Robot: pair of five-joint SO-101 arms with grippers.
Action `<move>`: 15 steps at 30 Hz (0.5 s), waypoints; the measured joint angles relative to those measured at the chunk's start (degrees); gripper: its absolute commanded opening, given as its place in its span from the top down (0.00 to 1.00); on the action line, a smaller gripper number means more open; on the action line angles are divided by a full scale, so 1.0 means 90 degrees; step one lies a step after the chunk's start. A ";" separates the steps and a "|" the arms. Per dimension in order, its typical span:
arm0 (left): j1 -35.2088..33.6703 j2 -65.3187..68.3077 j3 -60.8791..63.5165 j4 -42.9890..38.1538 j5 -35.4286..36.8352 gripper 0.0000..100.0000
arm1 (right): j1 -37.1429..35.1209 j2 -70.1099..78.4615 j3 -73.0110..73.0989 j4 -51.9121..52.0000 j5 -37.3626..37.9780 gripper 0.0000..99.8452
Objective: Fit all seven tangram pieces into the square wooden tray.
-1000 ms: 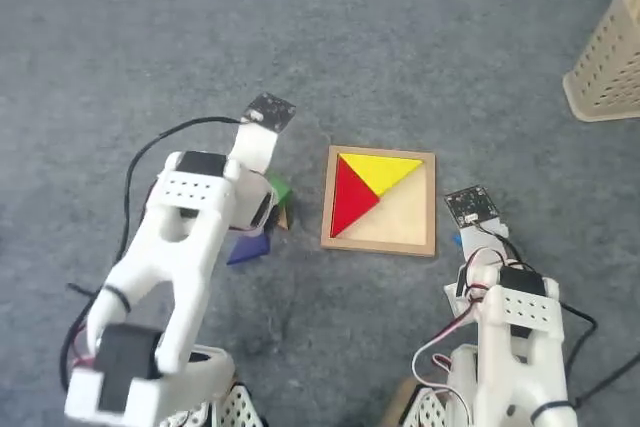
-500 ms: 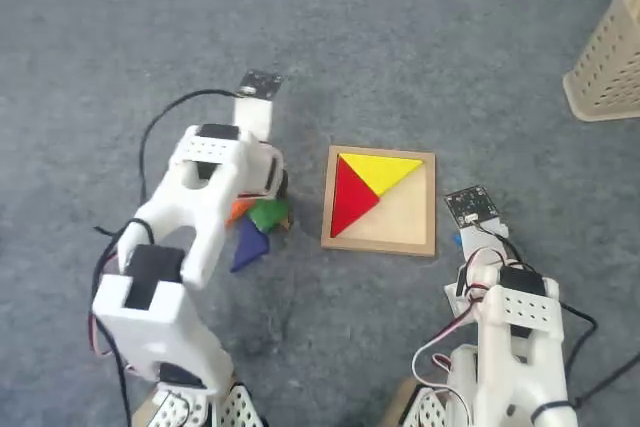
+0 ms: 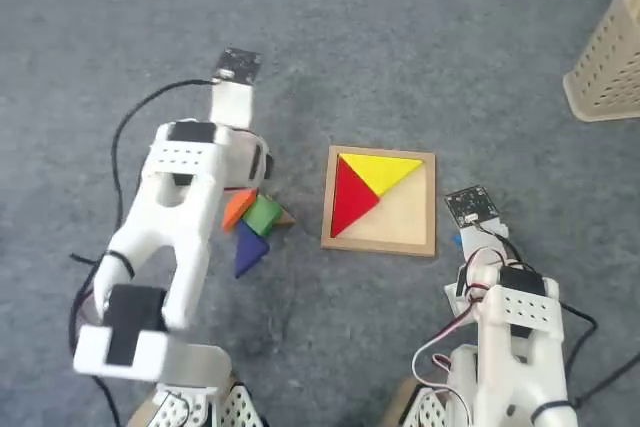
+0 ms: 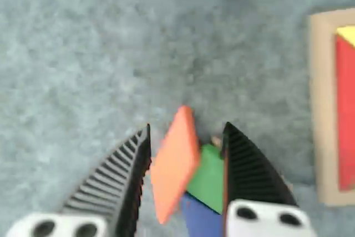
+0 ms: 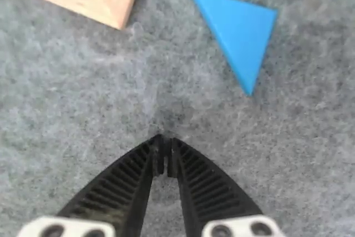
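We hold our left jaws spread around the orange piece to grip it; right jaws idle, pressed together.

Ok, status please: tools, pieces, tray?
Left tool open, astride orange piece beside green piece. Right tool shut, over carpet near light blue triangle. Tray holds red triangle, yellow triangle only.

Left arm has swung toward 11 o'clock, uncovering the orange piece, green piece and dark blue piece.
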 measured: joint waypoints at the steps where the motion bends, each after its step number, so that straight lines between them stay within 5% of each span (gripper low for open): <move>1: 0.0107 -0.0029 0.0020 0.0020 0.0000 0.80 | 0.0000 0.0000 0.0000 0.0000 0.0000 0.96; 15: 0.2159 -0.0029 0.0527 -0.0537 0.0781 0.80 | 0.0000 0.0000 0.0000 0.0000 0.0000 0.96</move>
